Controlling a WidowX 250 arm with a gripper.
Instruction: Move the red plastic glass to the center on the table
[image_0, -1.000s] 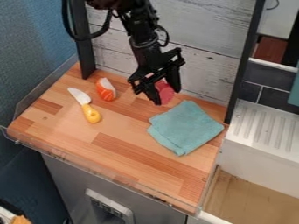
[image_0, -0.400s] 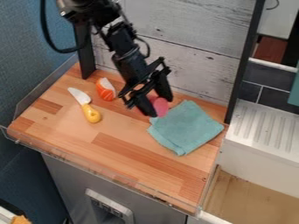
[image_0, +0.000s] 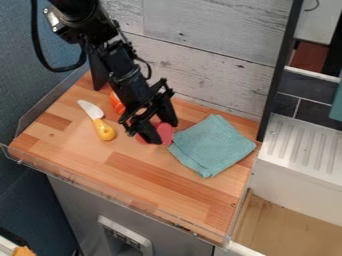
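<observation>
On the left lies 1 knife, its white blade pointing far and left and its yellow handle toward the near side, with an orange piece of toy food, partly hidden, just to its right and a little farther off. On the right a folded teal cloth lies flat, and a whitewashed plank wall stands on the far side. Farther right is a white ridged drainboard with dark tiles beyond it, and a blue wall stands at the far left.
</observation>
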